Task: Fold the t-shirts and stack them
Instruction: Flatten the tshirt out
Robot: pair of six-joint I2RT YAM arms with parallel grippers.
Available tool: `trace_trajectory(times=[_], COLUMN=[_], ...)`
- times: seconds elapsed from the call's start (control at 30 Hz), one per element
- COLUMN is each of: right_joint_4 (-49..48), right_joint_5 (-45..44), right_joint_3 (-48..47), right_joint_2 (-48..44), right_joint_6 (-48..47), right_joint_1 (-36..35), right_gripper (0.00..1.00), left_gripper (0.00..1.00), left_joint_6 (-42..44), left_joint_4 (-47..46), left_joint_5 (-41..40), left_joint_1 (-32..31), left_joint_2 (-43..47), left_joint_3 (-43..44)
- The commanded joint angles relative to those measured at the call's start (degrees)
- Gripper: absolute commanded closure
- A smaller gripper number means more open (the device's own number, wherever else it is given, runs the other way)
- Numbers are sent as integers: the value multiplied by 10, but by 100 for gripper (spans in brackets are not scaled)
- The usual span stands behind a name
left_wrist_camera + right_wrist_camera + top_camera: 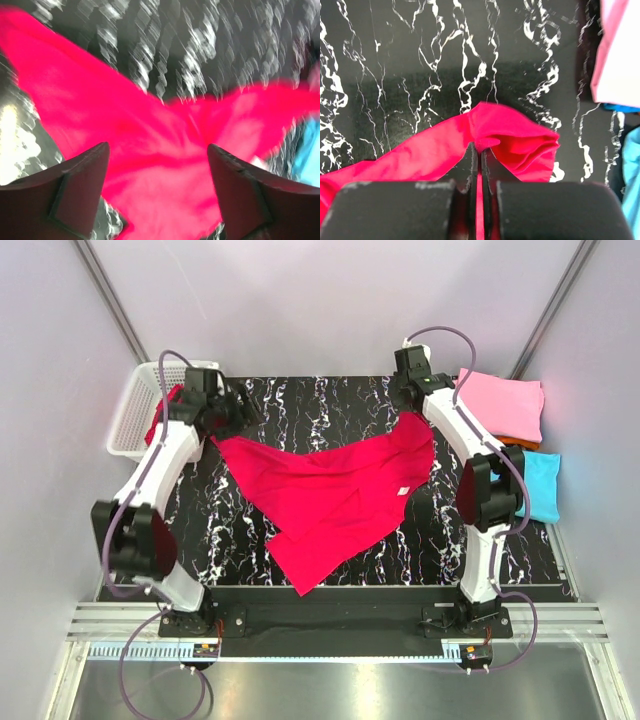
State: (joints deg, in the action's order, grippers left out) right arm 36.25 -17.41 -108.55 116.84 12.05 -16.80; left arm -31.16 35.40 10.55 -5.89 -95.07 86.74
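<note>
A crimson-red t-shirt [330,495] lies spread and rumpled across the black marbled table [300,400]. My right gripper [410,405] is at the far right of the cloth, shut on the shirt's corner [515,135]; in the right wrist view the red cloth runs pinched between the jaws of the gripper [480,147]. My left gripper [232,415] hovers over the shirt's far left corner. In the blurred left wrist view it [157,146] stands open, with the red cloth [150,125] below and nothing between the fingers.
A white mesh basket [125,425] sits at the far left with another red cloth [158,427] in it. At the right edge a folded pink shirt [505,405] lies over an orange one [520,444], and a turquoise one [540,485] is nearer.
</note>
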Motion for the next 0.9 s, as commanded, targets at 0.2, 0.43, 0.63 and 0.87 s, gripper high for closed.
trace_trajectory(times=[0.2,0.43,0.63,0.87], right_joint_4=[17,19,18,19], right_joint_5=[53,91,107,117], right_joint_3=[-10,11,32,45], right_joint_2=[24,24,25,23], right_joint_6=[35,50,59,62], right_joint_1=[4,4,4,4], right_gripper=[100,100,100,100], left_gripper=[38,35,39,44], left_joint_6=[13,-3,4,-14], left_joint_4=[15,22,34,35], left_joint_5=[42,-2,8,-25], left_joint_1=[-108,-146,-192,-253], left_joint_2=[172,197,182,150], left_joint_3=[-195,-272,-308,-352])
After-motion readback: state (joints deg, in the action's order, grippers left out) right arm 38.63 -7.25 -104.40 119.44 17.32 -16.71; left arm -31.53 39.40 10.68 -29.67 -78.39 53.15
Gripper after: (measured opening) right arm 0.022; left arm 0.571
